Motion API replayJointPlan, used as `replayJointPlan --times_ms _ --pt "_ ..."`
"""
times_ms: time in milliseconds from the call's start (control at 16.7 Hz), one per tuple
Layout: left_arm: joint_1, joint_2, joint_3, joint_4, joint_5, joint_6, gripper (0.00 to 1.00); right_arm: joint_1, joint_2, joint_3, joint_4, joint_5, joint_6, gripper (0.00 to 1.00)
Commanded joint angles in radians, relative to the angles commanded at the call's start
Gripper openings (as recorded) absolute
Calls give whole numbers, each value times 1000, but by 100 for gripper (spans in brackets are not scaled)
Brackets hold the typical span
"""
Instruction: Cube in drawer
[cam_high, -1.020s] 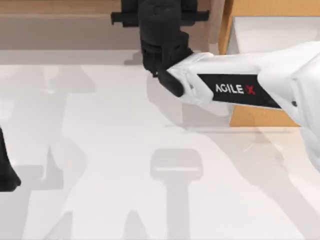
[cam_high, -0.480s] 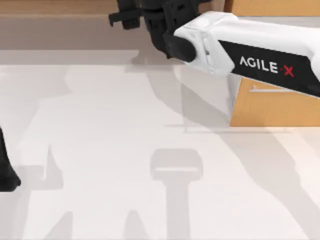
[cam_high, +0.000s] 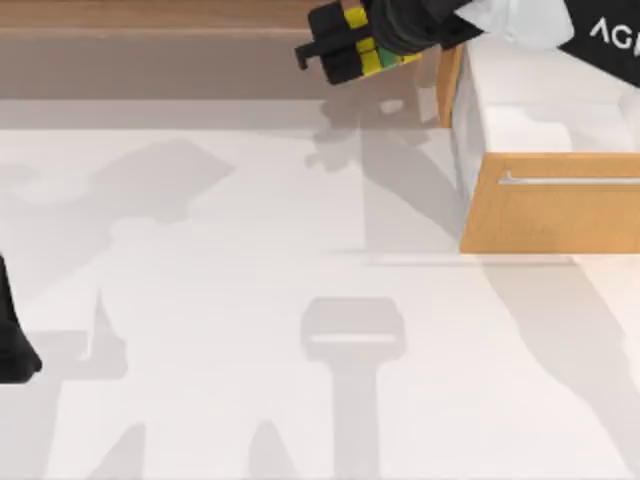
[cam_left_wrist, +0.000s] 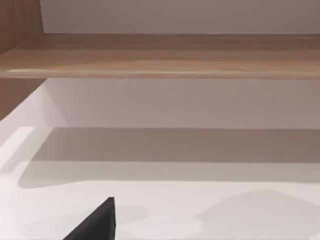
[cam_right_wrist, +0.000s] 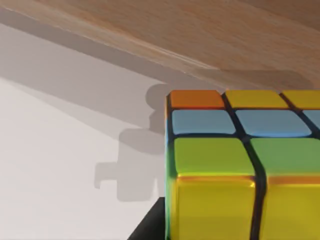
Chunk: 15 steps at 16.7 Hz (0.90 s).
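Our right claw (cam_high: 350, 45) gripped the cube (cam_high: 368, 50) above the white table (cam_high: 220, 300), near the brown shelf (cam_high: 150, 40), just beside the open drawer (cam_high: 550, 200). Our left arm sat parked at the table's left edge.

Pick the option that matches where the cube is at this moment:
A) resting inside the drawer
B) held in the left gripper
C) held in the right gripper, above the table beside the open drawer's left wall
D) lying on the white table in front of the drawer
C: in the top view the cube sits between the dark fingers of the right gripper, just left of the open drawer, not yet over its white interior.
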Motion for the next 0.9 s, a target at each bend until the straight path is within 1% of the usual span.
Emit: replayJointPlan --times_ms 240,480,660,900 --pt "0 0 0 0 0 0 100 -140 13 108 -311 -107 17 0" --pt "0 0 0 0 0 0 100 -312 100 224 -531 -196 25 0" --pt "0 0 0 0 0 0 100 -407 206 287 -639 -255 26 0" --pt "0 0 0 0 0 0 100 -456 338 332 -709 -315 26 0"
